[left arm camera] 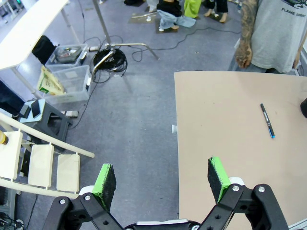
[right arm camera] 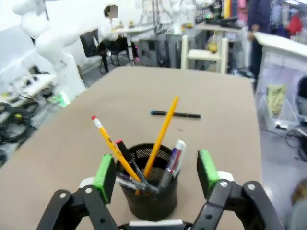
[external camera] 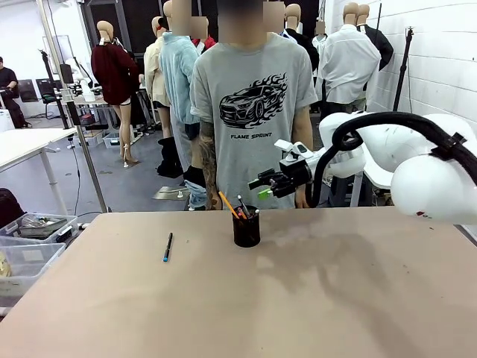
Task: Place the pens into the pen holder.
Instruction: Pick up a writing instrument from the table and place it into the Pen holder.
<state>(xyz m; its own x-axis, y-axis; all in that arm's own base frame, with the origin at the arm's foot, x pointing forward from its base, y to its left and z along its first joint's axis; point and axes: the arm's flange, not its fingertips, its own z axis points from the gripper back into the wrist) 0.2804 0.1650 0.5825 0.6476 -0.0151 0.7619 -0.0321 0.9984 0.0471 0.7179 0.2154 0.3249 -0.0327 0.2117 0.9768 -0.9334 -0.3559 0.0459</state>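
- Right gripper point(external camera: 260, 188) hovers just above the pen holder point(external camera: 246, 230), fingers spread and empty — lined up with its mouth, probably for dropping pens in
- Pens point(right arm camera: 160, 136) lean inside; one dark pen point(external camera: 168, 247) lies on the table point(external camera: 335, 298), well apart
- Left gripper point(left arm camera: 162, 178) hangs open at the table edge

Grey floor point(left arm camera: 134, 120), white brick wall point(external camera: 440, 45) right, plastic bins point(left arm camera: 67, 76) near white side table point(left arm camera: 29, 28) (cable coil point(left arm camera: 109, 60) nearby).

White right arm point(external camera: 432, 186) carries a black cable point(external camera: 395, 117); black fingers point(right arm camera: 104, 176) wear green pads point(right arm camera: 207, 171).
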